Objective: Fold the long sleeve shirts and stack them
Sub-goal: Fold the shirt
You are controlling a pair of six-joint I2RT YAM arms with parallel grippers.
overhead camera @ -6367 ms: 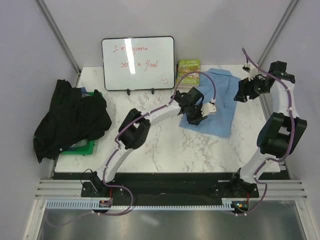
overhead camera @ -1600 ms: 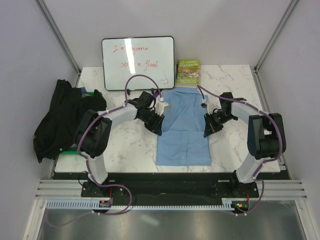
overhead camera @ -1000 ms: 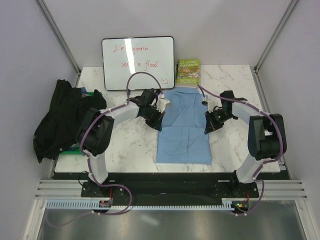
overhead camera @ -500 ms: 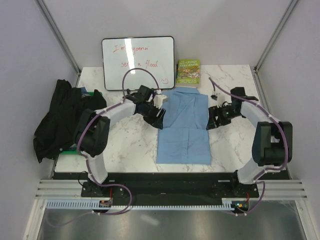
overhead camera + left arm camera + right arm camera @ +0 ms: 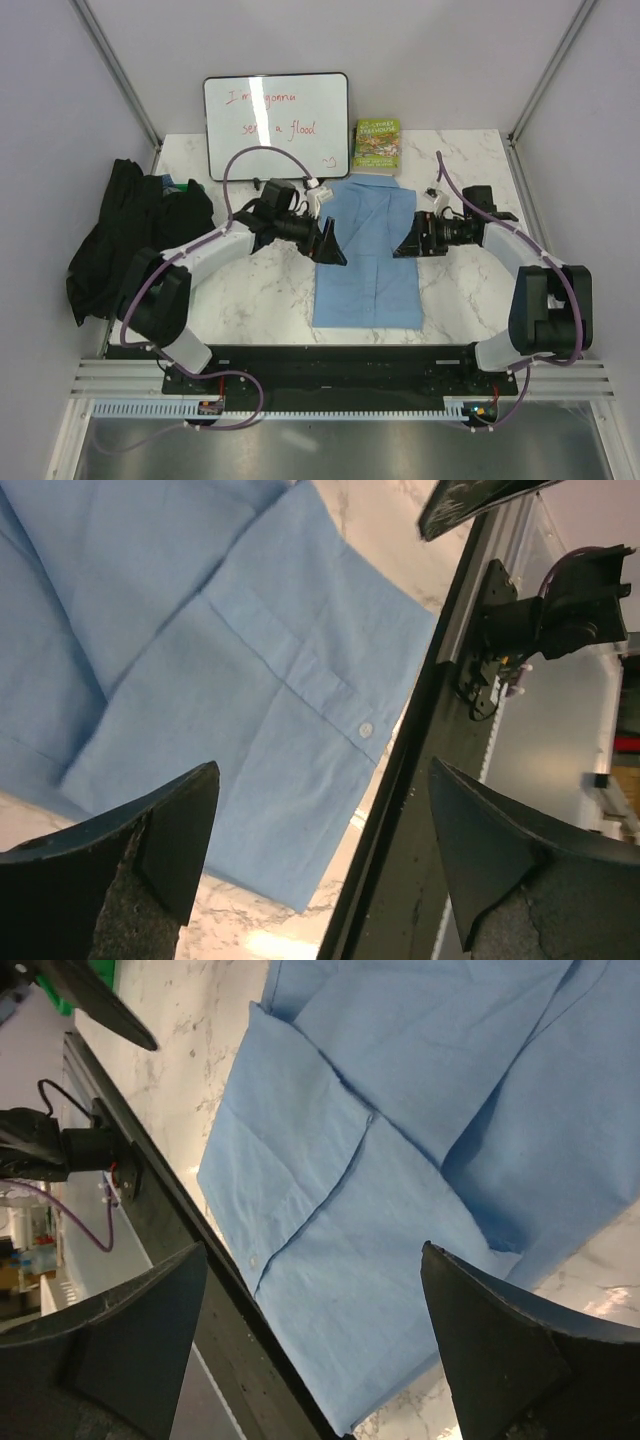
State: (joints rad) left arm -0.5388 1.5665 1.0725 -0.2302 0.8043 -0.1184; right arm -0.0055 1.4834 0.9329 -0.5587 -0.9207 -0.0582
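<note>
- Light blue shirt (image 5: 366,270): lies flat mid-table, folded to a long narrow rectangle w/ sleeves laid in over the body. Far end is nr the book (image 5: 377,145); near end is just short of the front edge of the table (image 5: 260,300).
- Black shirt (image 5: 140,240): crumpled heap at the left edge, draped over a green bin (image 5: 170,296), part hanging off the table. Well apart from the blue one.
- Left gripper (image 5: 330,245) hangs at the blue shirt's left edge and right gripper (image 5: 403,243) at its right edge, abt level w/ each other, tips pointing inward.
- Both wrist cams: fingers spread wide, nothing btwn them, and they look clear of the cloth.
- Top cam only: whole outline of the fold, the black heap, and a whiteboard (image 5: 277,125) w/ red handwriting propped at the back.
- Left wrist cam only: the shirt's front placket w/ a stitched seam and a small white button (image 5: 366,729). A black rail (image 5: 420,810) runs along the table's front.
- Right wrist cam: same placket end seen from the other side, w/ layered folds showing as straight diagonal edges.
- Materials: blue cloth is thin, smooth and woven, w/ few creases. Black cloth is limp and matte.
- Table top is white marble-look w/ grey veins.
- Finger pads (image 5: 150,880) are dark, grainy and wedge-shaped.
</note>
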